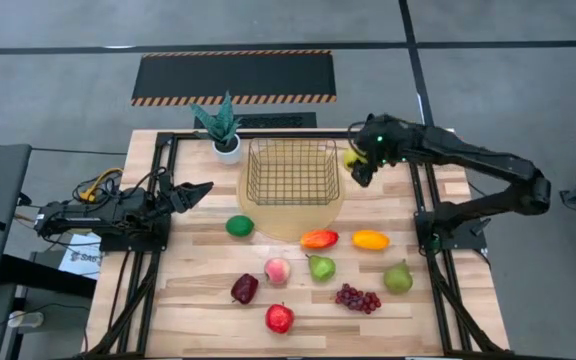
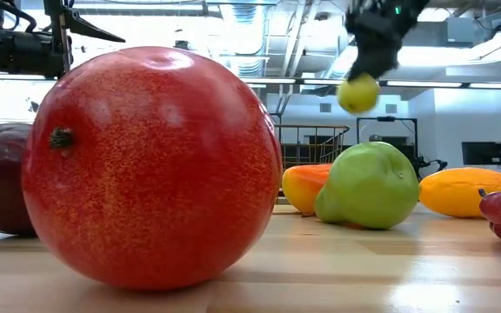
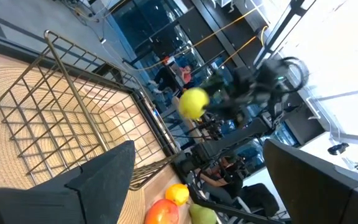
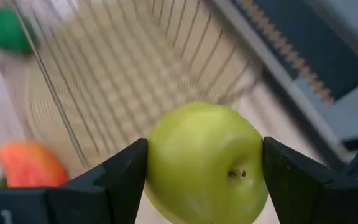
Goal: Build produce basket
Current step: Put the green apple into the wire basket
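While aloft, 1 apple (image 1: 351, 157); 1 basket (image 1: 292, 172).

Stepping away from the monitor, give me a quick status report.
Right gripper shut on yellow-green apple, raised beside basket. Left gripper open, waiting. Basket empty.

Bystanders on and around the worktop

A light wooden worktop (image 1: 198, 300) carries a black frame (image 1: 164, 140) along its sides. At its far edge, left of centre, a spiky green plant (image 1: 220, 120) stands upright in a small white pot (image 1: 228, 150). A round woven mat (image 1: 293, 215) lies at the far centre. Beyond, a dark floor mat (image 1: 233, 75) with striped hazard edging lies on the grey floor.
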